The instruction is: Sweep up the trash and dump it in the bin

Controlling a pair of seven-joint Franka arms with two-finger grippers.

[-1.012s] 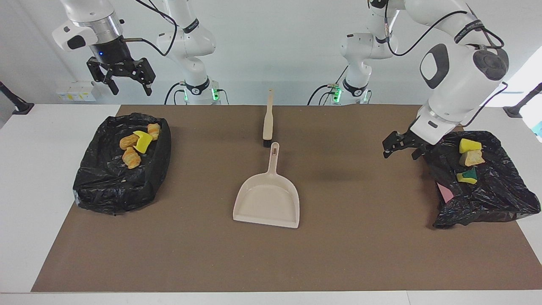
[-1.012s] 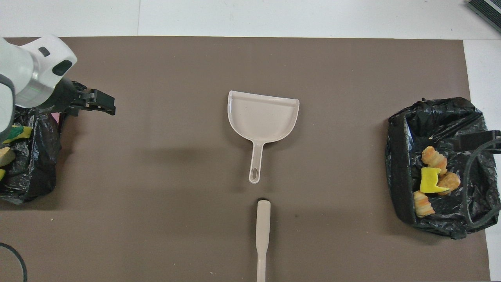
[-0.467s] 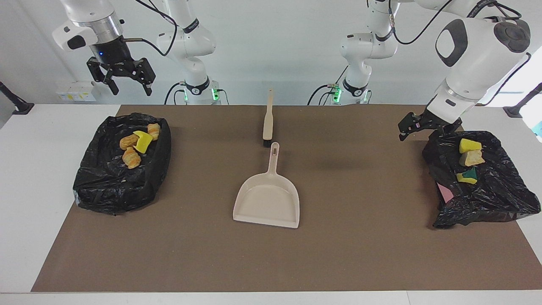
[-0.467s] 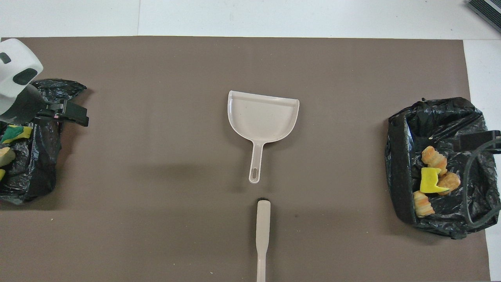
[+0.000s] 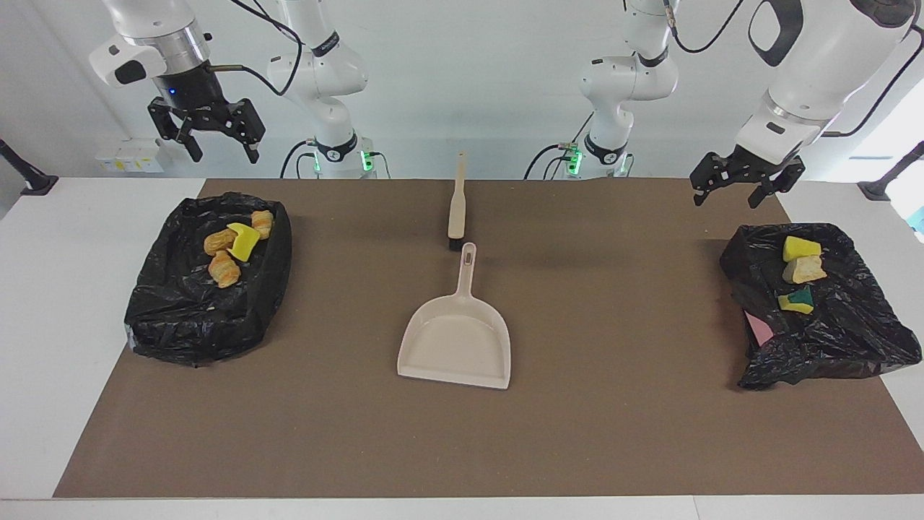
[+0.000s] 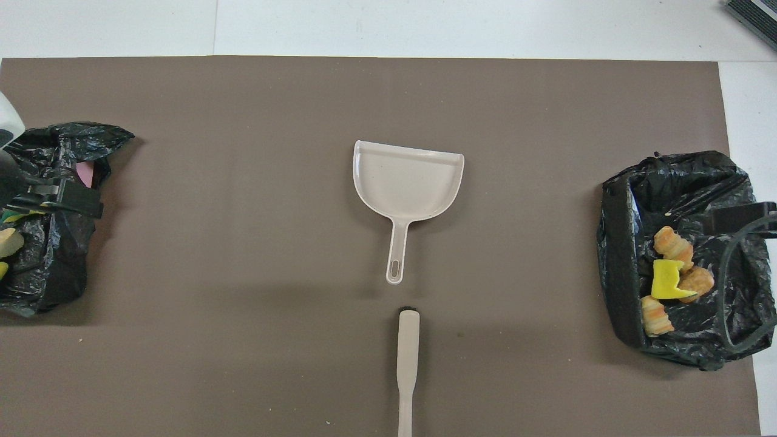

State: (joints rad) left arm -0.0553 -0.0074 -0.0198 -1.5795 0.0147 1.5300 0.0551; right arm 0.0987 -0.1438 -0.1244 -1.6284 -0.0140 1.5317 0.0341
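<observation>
Bright, even, diffuse light in both views, cool white cast on the wall in the facing view, with a blown-out bright patch at that view's edge toward the left arm's end. Shadows are soft and faint: a wide blurry dark patch on the brown mat [image 5: 613, 433] of the table [image 5: 43, 325] beside the dustpan [image 5: 456, 339], thin contact shadows under the dustpan and brush [image 5: 457, 206], and small specular glints on the crinkled black bags [image 5: 188, 318]. Focus is sharp across both pictures, no motion blur, only slight bowing of straight mat edges near the borders.
</observation>
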